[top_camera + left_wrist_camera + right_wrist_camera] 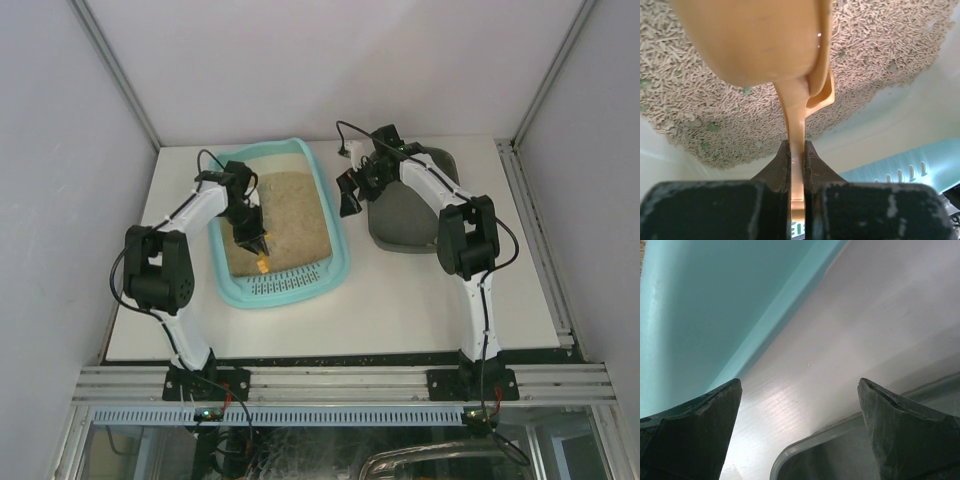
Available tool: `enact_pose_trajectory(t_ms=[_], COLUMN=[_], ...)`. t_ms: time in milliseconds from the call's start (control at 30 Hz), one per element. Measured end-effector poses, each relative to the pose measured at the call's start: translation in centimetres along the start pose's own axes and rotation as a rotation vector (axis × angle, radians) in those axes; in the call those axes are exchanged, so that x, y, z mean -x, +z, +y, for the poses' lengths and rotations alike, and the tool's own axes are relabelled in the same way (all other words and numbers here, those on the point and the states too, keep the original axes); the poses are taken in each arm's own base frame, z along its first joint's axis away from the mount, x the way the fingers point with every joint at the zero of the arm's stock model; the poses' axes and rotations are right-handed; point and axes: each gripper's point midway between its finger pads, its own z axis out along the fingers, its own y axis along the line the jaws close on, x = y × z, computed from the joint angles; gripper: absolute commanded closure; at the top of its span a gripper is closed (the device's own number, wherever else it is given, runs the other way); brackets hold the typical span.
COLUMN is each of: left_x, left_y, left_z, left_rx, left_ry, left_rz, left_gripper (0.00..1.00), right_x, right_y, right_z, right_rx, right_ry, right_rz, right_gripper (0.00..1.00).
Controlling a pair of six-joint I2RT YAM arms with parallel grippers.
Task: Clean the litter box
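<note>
Trays number two, litter box (283, 289) and grey tray (396, 226); left claw (796, 151) clenches one orange scoop (760, 40), right claw (800, 385) gapes.

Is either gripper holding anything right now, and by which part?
The left gripper clamps the orange scoop by its handle; the right gripper is open and empty.

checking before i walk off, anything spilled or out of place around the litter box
Nothing stands out: the litter lies inside the litter box, none shows on the table, and the left hand grips the orange scoop.

White arms (195, 208), black joints (160, 272), black cables (487, 325)
</note>
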Motion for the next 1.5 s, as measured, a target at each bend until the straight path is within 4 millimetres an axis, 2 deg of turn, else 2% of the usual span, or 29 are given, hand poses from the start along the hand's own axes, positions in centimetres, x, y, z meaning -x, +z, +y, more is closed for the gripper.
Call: enact_pose_trajectory(t_ms=[200, 400, 633, 833, 1033, 1233, 1500], left_x=[-0.6, -1.5, -0.8, 0.1, -0.1, 0.2, 0.0], left_y=[0.2, 0.2, 1.4, 2.8, 3.5, 2.7, 0.7], left_z=[-1.9, -4.7, -5.5, -6.2, -7.5, -8.5, -9.4], left_rx=[-0.048, -0.157, -0.194, -0.235, -0.327, -0.387, -0.553], left_ry=[0.049, 0.116, 0.145, 0.163, 0.166, 0.188, 0.169], left_rz=[0.014, 0.042, 0.063, 0.056, 0.057, 0.021, -0.022], left_gripper=[1.0, 1.0, 1.0, 1.0, 1.0, 1.0, 1.0], right_x=[0.1, -0.5, -1.7, -1.7, -1.9, -2.3, -2.6], right_y=[0.1, 0.0, 0.0, 0.0, -0.2, -0.4, -0.5], right_z=[0.3, 1.4, 3.2, 3.4, 3.6, 3.5, 3.2], right_rx=[0.012, 0.067, 0.134, 0.142, 0.141, 0.135, 0.126], right_ry=[0.019, 0.003, -0.004, -0.005, -0.004, 0.002, 0.008], right_rz=[-0.006, 0.014, 0.029, 0.025, 0.026, 0.026, 0.032], right_gripper=[0.0, 0.0, 0.0, 0.0, 0.0, 0.0, 0.0])
